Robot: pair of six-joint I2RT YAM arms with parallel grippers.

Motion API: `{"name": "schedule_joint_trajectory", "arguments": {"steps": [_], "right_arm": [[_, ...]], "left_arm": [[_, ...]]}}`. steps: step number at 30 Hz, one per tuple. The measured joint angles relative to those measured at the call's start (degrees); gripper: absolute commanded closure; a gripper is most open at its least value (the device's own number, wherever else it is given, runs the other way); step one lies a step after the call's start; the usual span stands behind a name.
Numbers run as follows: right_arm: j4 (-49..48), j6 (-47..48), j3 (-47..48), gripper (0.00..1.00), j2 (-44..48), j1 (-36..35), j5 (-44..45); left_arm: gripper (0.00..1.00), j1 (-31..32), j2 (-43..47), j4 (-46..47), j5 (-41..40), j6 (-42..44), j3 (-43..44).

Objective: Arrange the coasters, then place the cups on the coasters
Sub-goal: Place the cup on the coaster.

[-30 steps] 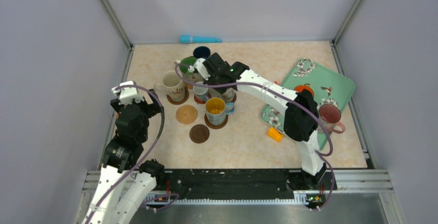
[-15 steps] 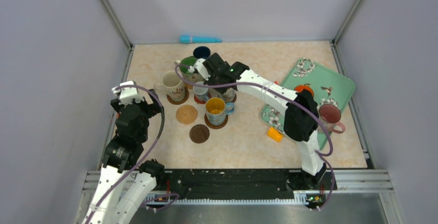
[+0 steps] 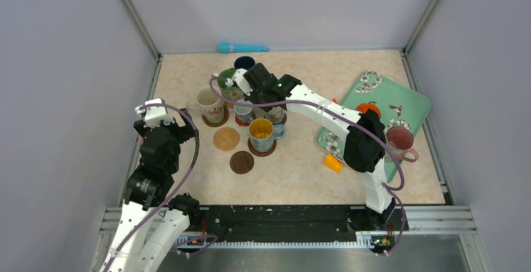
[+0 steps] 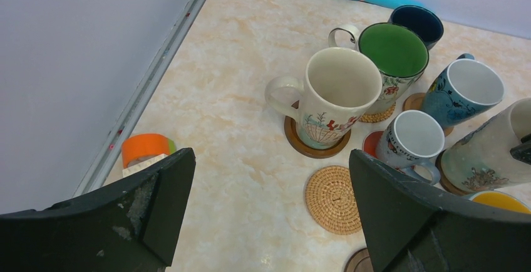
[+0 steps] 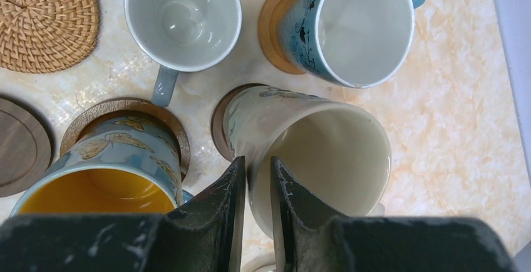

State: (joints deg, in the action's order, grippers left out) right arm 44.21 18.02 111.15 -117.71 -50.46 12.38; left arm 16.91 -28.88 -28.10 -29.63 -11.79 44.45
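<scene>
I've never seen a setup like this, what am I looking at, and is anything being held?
Two robot arms are bolted at the near edge of a table, each ending in two-finger jaws. One picture looks down from above and behind them; the other two come from wrist cameras. On the table stand mugs on round coasters, two bare coasters, a teal floral tray holding a pink mug, and a small orange block. The jaws of the left arm stand wide open, empty. Those of the right arm straddle a tall cream mug at its rim; whether they pinch it I cannot tell.
</scene>
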Motion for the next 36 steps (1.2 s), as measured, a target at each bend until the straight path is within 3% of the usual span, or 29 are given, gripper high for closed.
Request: {"name": "schedule_joint_trajectory", "arguments": {"steps": [36], "right_arm": [[3.02, 3.08, 0.42, 0.91, 0.02, -0.44, -0.04]], "left_arm": [[0.02, 0.00, 0.98, 0.33, 0.04, 0.00, -0.09]]}}
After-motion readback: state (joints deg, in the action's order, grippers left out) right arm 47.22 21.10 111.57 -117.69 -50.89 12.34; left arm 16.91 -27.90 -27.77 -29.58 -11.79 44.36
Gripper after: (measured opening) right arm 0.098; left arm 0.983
